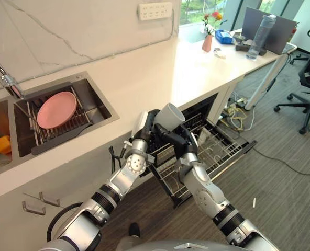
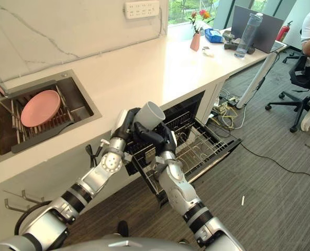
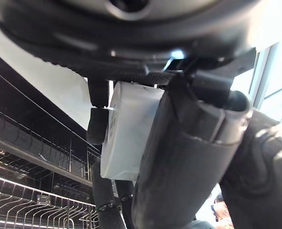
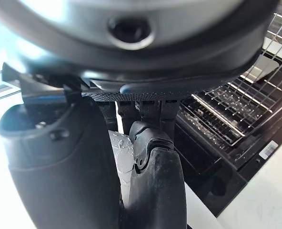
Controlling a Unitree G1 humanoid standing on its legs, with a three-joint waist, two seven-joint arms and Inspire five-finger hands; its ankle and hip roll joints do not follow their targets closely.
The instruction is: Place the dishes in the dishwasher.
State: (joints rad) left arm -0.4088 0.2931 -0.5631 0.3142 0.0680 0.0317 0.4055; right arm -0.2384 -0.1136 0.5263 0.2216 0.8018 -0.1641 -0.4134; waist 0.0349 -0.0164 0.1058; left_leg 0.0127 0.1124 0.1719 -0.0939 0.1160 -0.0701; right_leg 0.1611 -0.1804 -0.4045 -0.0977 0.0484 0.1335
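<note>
Office kitchenette: sink, dishwasher, desk chairs.

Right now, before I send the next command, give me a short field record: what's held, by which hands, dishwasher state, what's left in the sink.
held item: grey cup, tilted, above the rack
left hand: curled on the cup
right hand: curled on the cup
dishwasher rack: pulled out below the counter
left in sink: pink plate on a wire rack
handover stage: cannot tell which hand bears the cup
</note>
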